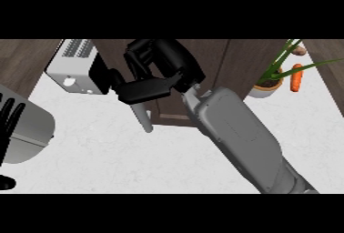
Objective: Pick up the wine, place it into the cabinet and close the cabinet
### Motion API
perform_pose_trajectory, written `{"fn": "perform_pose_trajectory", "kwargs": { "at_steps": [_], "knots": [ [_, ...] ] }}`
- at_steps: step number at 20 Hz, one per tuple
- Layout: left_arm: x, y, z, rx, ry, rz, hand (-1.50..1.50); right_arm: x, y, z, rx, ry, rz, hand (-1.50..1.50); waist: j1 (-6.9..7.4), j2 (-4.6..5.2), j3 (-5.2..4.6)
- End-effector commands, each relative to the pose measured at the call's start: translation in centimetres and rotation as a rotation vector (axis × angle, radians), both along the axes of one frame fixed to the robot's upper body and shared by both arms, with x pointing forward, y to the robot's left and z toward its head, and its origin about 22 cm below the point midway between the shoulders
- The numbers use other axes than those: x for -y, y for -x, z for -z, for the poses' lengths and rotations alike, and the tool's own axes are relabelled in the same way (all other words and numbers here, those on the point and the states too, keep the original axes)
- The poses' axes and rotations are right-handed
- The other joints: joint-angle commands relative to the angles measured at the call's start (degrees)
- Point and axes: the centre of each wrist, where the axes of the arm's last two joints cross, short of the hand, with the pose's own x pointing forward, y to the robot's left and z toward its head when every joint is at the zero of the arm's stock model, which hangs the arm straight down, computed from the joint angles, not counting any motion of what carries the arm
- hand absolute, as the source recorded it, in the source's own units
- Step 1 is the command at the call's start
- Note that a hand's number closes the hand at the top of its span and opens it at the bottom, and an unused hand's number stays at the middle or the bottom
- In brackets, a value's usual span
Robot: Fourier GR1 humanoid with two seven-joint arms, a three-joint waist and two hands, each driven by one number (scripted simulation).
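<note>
No wine bottle shows in the head view. The dark wooden cabinet (222, 59) fills the top middle. Its door panel (169, 109) carries a grey bar handle (142, 119) that sticks out toward me. My right hand (161, 68) reaches up from the grey forearm and rests against the door just above the handle. Its fingers are spread toward the left and nothing is held in them. My left hand (9, 123) stands at the left edge, fingers up and open, resting.
A white toaster (73, 68) stands on the white counter (121, 159) at the upper left, close to the right hand's fingers. A potted plant (270, 82) and an orange carrot (295, 78) are at the upper right.
</note>
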Motion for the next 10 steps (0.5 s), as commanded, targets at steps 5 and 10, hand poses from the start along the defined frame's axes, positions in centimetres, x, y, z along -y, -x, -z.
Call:
{"fn": "perform_pose_trajectory", "kwargs": {
  "at_steps": [5,10],
  "knots": [
    [0.3,-0.4,-0.1,0.014,-0.002,0.026,-1.5,3.2,-4.3,2.0,-0.01,0.046,0.148,1.5,0.28,1.87,0.11],
    [1.0,-0.8,-0.9,0.018,0.009,0.053,-1.5,5.5,-4.9,2.4,-0.004,0.058,0.154,1.5,0.01,1.7,0.15]
  ]
}}
